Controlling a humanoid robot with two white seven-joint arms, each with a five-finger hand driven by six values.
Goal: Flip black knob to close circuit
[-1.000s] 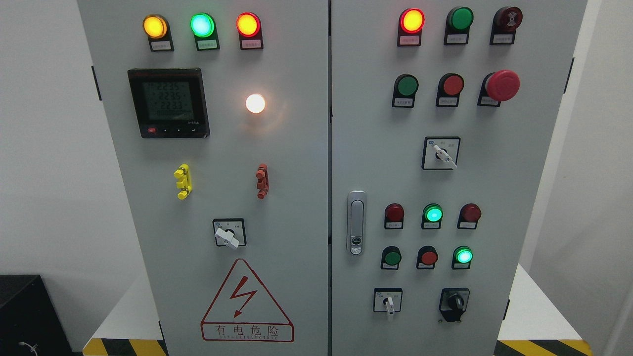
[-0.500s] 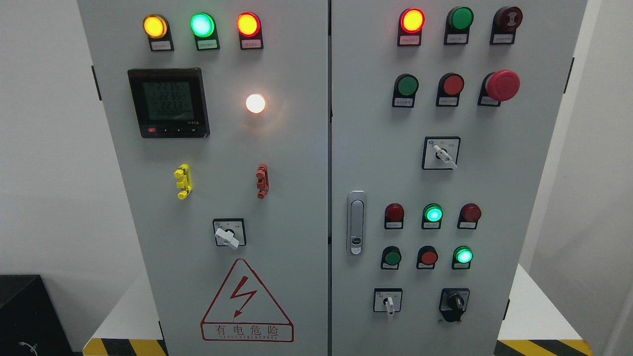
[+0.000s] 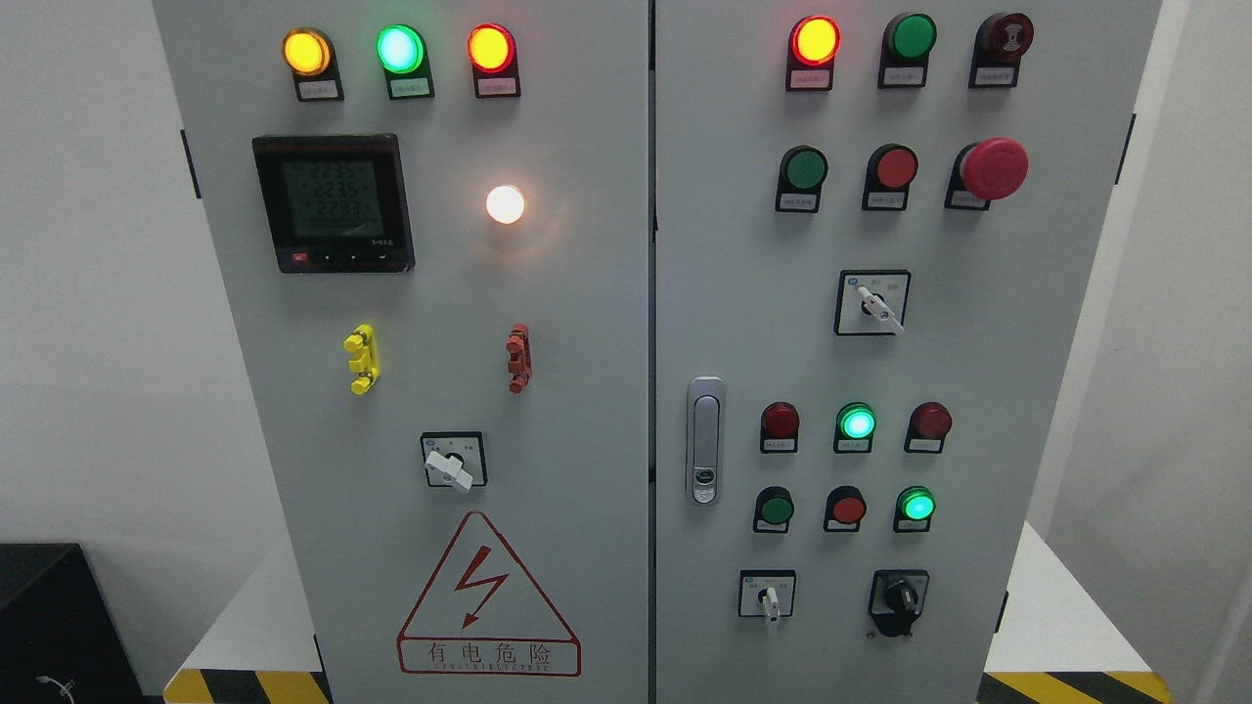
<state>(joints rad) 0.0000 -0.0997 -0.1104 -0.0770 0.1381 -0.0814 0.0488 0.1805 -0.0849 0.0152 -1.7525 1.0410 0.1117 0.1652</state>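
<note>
The black knob [image 3: 898,598] is a rotary switch on a black-edged grey plate at the lower right of the right cabinet door [image 3: 724,244]. Its handle points down toward the lower left. No robot hand or arm shows anywhere in the head view.
The grey cabinet has two doors full of lamps, push buttons and white-handled selector switches [image 3: 448,469], [image 3: 880,311], [image 3: 771,601]. A red mushroom button [image 3: 993,168] sticks out at upper right. A door latch [image 3: 704,440] sits near the centre seam. A black box [image 3: 54,626] stands at lower left.
</note>
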